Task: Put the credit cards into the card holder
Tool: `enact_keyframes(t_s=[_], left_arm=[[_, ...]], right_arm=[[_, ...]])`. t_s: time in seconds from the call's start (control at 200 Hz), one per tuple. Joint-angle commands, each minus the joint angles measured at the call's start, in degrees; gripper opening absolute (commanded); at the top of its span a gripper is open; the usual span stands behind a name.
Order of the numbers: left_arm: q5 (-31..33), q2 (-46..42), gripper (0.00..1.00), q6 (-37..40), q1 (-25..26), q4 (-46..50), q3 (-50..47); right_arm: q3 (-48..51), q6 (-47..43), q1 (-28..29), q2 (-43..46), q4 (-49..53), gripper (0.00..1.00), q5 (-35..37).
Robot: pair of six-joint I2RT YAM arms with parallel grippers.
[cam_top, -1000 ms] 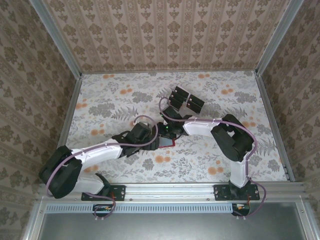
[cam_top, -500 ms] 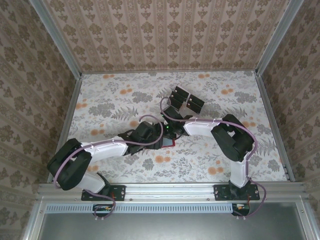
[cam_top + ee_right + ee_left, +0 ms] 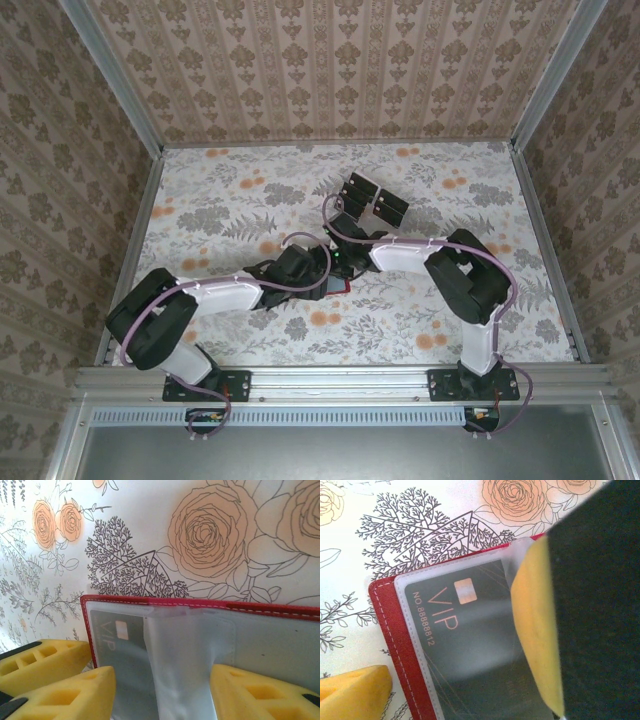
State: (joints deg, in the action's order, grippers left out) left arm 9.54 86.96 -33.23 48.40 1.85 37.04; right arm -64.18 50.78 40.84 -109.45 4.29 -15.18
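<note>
The card holder [image 3: 387, 625] is a red wallet lying open on the flowered table, seen too as card holder [image 3: 200, 605] and as a red corner of the card holder [image 3: 341, 288] under both grippers. A dark credit card [image 3: 470, 630] marked VIP sits inside its left clear pocket, the same credit card [image 3: 117, 645] showing from the right wrist. My left gripper [image 3: 450, 675] stands wide open over that pocket. My right gripper [image 3: 162, 695] is open, its yellow fingers [image 3: 65, 692] either side of a clear pocket leaf [image 3: 180, 665] that stands up. More credit cards [image 3: 362, 190] rest in a rack behind.
A clear tiered rack [image 3: 374, 211] stands just behind the grippers at the table's middle back. Patterned walls [image 3: 60, 170] close the table on three sides. Both arms [image 3: 415, 258] cross the middle, meeting over the wallet. A yellow finger of the left gripper [image 3: 35, 660] lies beside the wallet's left edge.
The left arm has reached a little further right and lower over the wallet, and its elbow has swung forward. The right arm and the wallet have stayed still.
</note>
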Motion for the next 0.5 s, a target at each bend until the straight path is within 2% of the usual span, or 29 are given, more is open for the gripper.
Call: enact_keyframes(t_s=[0.0,0.21,0.495], left_arm=[[0.46,1.69,1.00,-1.04,0.06,-2.11,-0.98],[0.64,1.96,1.00,-1.44,0.03,-2.21,-1.57],[0.65,1.94,1.00,-1.40,0.03,-2.12,-1.35]], right_arm=[[1.25,-0.55,-0.82,3.17,3.21,0.55,-0.61],[1.40,-2.46,-2.49,7.23,5.57,0.55,1.39],[2.87,-2.38,-2.95,5.44,4.57,0.55,0.85]])
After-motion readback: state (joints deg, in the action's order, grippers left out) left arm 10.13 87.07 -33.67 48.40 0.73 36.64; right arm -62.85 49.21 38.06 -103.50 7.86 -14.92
